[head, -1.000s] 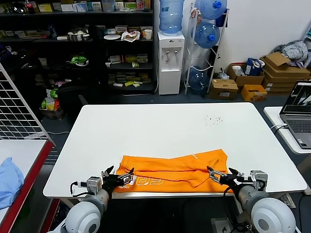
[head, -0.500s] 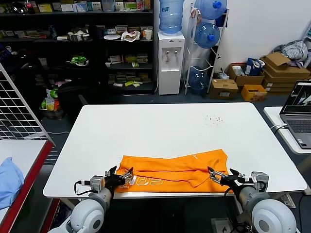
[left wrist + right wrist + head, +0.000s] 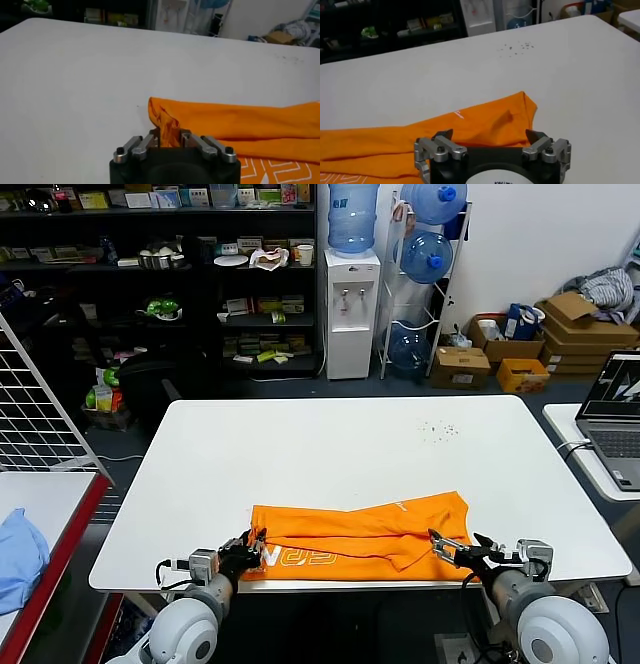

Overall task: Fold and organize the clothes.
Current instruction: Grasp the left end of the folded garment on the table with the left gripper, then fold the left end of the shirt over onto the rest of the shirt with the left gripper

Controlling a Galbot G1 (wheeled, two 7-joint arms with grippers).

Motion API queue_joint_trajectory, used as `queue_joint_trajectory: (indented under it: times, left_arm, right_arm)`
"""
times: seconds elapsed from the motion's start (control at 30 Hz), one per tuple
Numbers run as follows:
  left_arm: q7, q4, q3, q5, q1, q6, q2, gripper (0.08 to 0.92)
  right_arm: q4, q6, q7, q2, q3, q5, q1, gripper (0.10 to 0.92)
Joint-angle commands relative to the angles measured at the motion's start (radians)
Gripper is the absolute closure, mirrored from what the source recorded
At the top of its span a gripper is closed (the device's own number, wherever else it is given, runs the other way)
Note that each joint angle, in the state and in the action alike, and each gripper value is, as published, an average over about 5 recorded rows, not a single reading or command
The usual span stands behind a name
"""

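Note:
The orange T-shirt (image 3: 360,536) lies folded into a long strip along the near edge of the white table (image 3: 330,454), white lettering showing at its front left. My left gripper (image 3: 252,546) is shut on the shirt's near left corner; the left wrist view shows orange fabric (image 3: 167,127) bunched between its jaws. My right gripper (image 3: 452,549) is open at the shirt's near right end. In the right wrist view its fingertips (image 3: 444,135) spread wide over the orange fabric (image 3: 485,125), not closed on it.
A light blue cloth (image 3: 18,554) lies on a red-edged side table at the left, beside a wire rack (image 3: 40,414). A laptop (image 3: 622,414) sits on a table at the right. Shelves, a water dispenser and boxes stand beyond the table.
My left gripper has closed on the shirt's left corner and bunched it slightly. My right gripper stayed open at the right end.

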Motion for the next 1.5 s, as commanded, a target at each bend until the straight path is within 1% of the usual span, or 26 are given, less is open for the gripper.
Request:
queue_joint_trajectory:
  times: [0.03,0.17,0.27,0.4,0.57,0.77,0.9,1.0,1.1,1.2,1.27,1.33,1.4,1.43,1.5]
  left_arm:
    - [-0.005,-0.012,0.002,-0.001,0.005,-0.001,0.0,0.747]
    - [-0.022,-0.055,-0.002,-0.015,0.01,0.003,0.022,0.854]
    - [-0.04,-0.107,-0.024,-0.042,0.013,0.016,0.062,0.889]
    - [-0.062,-0.173,-0.083,-0.091,0.026,0.033,0.143,0.888]
    - [-0.069,-0.209,-0.192,-0.136,0.084,0.034,0.277,0.888]
    - [-0.074,-0.179,-0.361,-0.186,0.196,0.042,0.4,0.888]
    - [-0.074,-0.123,-0.466,-0.158,0.276,0.052,0.459,0.888]
    - [-0.052,-0.069,-0.534,-0.132,0.316,0.052,0.478,0.888]
    - [-0.013,-0.011,-0.583,-0.121,0.331,0.042,0.486,0.888]
    - [0.028,0.031,-0.603,-0.127,0.332,0.015,0.516,0.888]
    - [0.036,0.033,-0.593,-0.15,0.321,0.0,0.537,0.888]
    - [0.022,-0.004,-0.567,-0.196,0.302,-0.003,0.539,0.888]
    - [-0.015,-0.076,-0.528,-0.273,0.281,0.014,0.519,0.888]
    - [-0.048,-0.127,-0.503,-0.327,0.268,0.03,0.501,0.888]
    - [-0.141,-0.239,-0.424,-0.455,0.227,0.066,0.454,0.888]
  right_arm:
    - [-0.001,0.004,-0.001,0.003,-0.001,-0.004,0.0,0.104]
    - [-0.004,0.011,-0.005,0.006,-0.004,-0.013,0.007,0.104]
    - [-0.008,0.016,-0.013,0.012,-0.011,-0.032,0.024,0.104]
    - [-0.016,0.027,-0.031,0.02,-0.033,-0.086,0.053,0.104]
    - [-0.028,0.042,-0.057,0.014,-0.063,-0.14,0.09,0.104]
    - [-0.033,0.065,-0.086,0.004,-0.102,-0.186,0.135,0.104]
    - [-0.042,0.094,-0.121,-0.001,-0.137,-0.242,0.165,0.104]
    - [-0.052,0.107,-0.132,0.006,-0.154,-0.267,0.188,0.104]
    - [-0.06,0.109,-0.13,0.038,-0.153,-0.296,0.198,0.104]
    - [-0.075,0.109,-0.126,0.074,-0.139,-0.324,0.192,0.104]
    - [-0.098,0.113,-0.125,0.09,-0.13,-0.343,0.185,0.104]
    - [-0.129,0.12,-0.126,0.107,-0.119,-0.362,0.177,0.104]
    - [-0.158,0.125,-0.125,0.128,-0.109,-0.378,0.173,0.104]
    - [-0.172,0.128,-0.123,0.14,-0.105,-0.386,0.17,0.104]
    - [-0.195,0.131,-0.121,0.156,-0.099,-0.402,0.163,0.104]
